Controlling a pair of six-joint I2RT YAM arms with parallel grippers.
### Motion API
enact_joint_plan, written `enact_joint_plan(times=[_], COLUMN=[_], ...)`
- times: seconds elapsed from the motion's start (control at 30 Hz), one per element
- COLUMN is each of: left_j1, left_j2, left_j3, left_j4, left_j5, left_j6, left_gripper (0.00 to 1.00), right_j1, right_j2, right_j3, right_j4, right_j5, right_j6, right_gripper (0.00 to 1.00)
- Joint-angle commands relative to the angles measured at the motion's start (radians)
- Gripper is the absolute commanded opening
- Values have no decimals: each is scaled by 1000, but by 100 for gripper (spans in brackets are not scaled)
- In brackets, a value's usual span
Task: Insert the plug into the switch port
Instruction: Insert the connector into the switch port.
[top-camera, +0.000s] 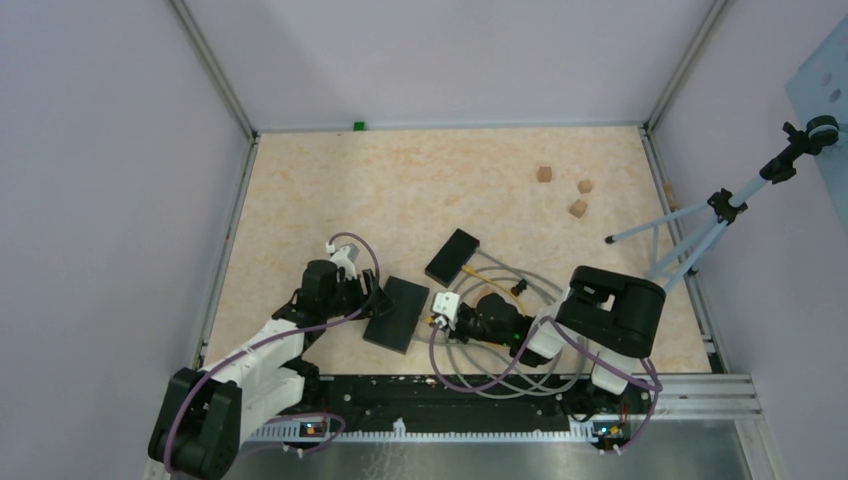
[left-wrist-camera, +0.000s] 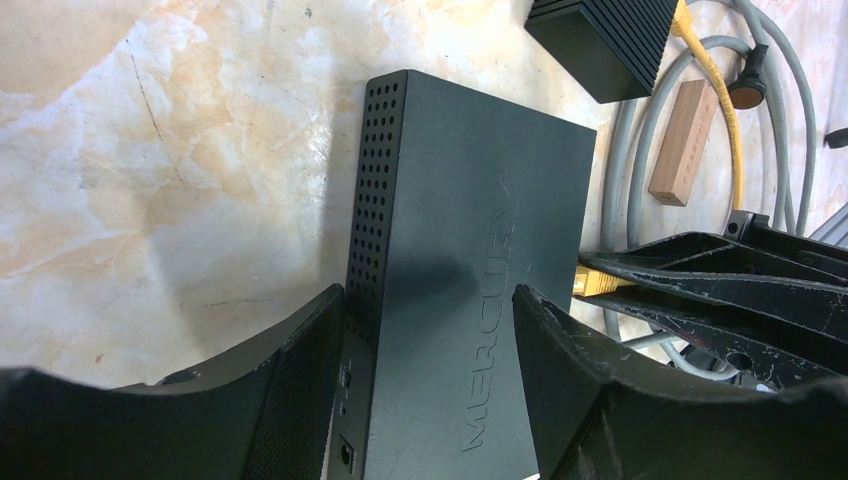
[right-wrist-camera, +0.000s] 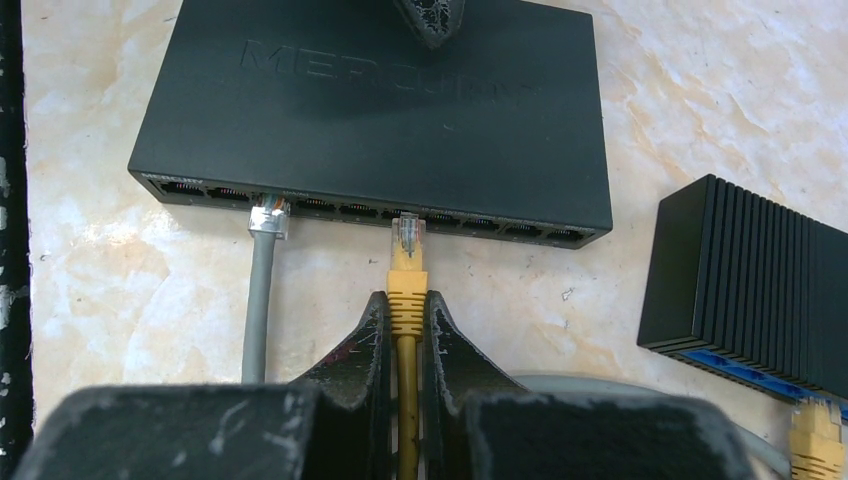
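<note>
Yellow plug (right-wrist-camera: 407, 255) clenched in right end effector (right-wrist-camera: 405, 320) sits at switch (right-wrist-camera: 380, 110) port (right-wrist-camera: 405, 214) edge; left end effector (left-wrist-camera: 428, 292) spread open.

Three wooden cubes (top-camera: 585, 186) lie in the upper right of the top view, near a tripod (top-camera: 700, 225) at the right edge. A green marker (top-camera: 358, 126) sits at top centre. A ribbed box (top-camera: 452, 256) lies mid-frame. A wooden block (left-wrist-camera: 685, 140) lies inside grey cable (right-wrist-camera: 259, 300) loops.
</note>
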Motion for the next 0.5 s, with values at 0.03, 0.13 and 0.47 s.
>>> enact_joint_plan(times=[0.03, 0.13, 0.47], left_j1=[-8, -8, -8], left_j2=[-13, -14, -10], left_j3=[10, 14, 17], left_j4=[-1, -1, 7], left_j5=[33, 31, 41], left_j6=[-9, -9, -18], left_gripper=[67, 67, 67], right_j1=[8, 8, 8], right_j2=[18, 4, -8], right_j3=[42, 40, 45], right_j4=[-58, -80, -104], right_j5=[-5, 45, 62], right_j6=[2, 2, -5], right_gripper=[0, 0, 0])
